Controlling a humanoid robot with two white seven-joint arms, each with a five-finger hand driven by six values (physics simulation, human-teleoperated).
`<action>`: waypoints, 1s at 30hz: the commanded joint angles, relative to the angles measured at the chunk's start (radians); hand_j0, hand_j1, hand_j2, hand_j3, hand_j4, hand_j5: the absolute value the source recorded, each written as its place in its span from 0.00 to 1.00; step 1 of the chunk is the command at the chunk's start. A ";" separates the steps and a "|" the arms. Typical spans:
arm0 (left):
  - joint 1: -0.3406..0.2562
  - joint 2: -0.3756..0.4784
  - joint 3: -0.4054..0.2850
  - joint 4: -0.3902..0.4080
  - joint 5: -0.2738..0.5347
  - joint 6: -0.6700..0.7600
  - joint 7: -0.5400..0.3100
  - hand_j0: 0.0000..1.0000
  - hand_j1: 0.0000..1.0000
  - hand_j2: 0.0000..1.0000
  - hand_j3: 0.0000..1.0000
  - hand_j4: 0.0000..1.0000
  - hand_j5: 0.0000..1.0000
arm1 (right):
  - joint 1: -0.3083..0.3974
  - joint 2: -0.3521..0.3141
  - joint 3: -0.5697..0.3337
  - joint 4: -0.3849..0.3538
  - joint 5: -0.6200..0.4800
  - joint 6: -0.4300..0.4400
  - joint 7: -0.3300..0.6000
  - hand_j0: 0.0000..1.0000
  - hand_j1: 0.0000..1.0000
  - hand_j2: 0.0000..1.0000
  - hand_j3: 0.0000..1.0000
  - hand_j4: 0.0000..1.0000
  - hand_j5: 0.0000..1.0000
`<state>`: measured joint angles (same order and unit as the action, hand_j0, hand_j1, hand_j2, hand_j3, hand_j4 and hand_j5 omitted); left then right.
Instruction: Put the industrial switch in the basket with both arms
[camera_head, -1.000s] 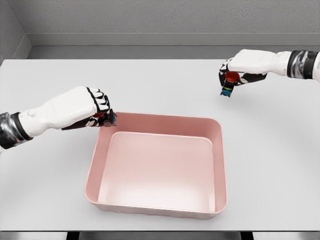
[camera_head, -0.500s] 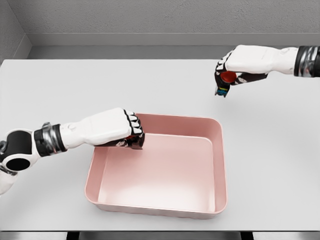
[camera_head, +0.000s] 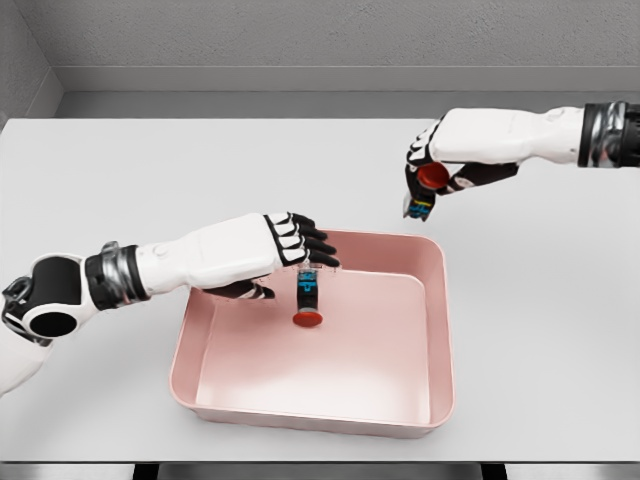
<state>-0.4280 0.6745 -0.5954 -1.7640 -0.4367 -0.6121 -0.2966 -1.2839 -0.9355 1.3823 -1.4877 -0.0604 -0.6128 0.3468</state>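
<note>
Switch one (camera_head: 308, 301) lies on the basket floor, red cap toward the front, just below our left hand (camera_head: 262, 255), fingers (camera_head: 312, 241) spread, over the pink basket (camera_head: 441, 330) at its 11 o'clock. Right hand (camera_head: 440, 163) pinches the second switch (camera_head: 425, 187), at 1 o'clock beyond the rim.

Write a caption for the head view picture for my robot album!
Left hand drops one switch into the pink basket; right hand holds another.

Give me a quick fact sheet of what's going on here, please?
Setting: white table
Container: pink basket
Left robot hand: fingers spread over the basket, holding nothing
Switch below it: red button toward the front, on the basket floor
Right robot hand: gripping second switch above the table, beyond the basket's far rim
</note>
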 joint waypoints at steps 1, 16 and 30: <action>-0.002 0.068 0.000 0.000 0.013 0.001 0.001 1.00 1.00 1.00 1.00 1.00 1.00 | 0.000 -0.002 0.001 -0.019 -0.039 0.002 0.015 0.40 0.40 0.40 0.40 0.40 0.40; -0.121 0.425 -0.040 0.003 0.125 0.001 0.096 1.00 1.00 1.00 1.00 1.00 1.00 | 0.009 -0.039 0.018 -0.141 -0.128 0.002 0.021 0.41 0.41 0.41 0.41 0.41 0.41; -0.121 0.424 -0.044 0.004 0.124 0.001 0.096 1.00 1.00 1.00 1.00 1.00 1.00 | 0.009 -0.045 0.060 -0.172 -0.219 0.002 0.023 0.41 0.41 0.41 0.41 0.41 0.41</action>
<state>-0.5492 1.0965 -0.6403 -1.7595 -0.3193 -0.6119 -0.2015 -1.2732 -0.9797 1.4327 -1.6576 -0.2513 -0.6130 0.3702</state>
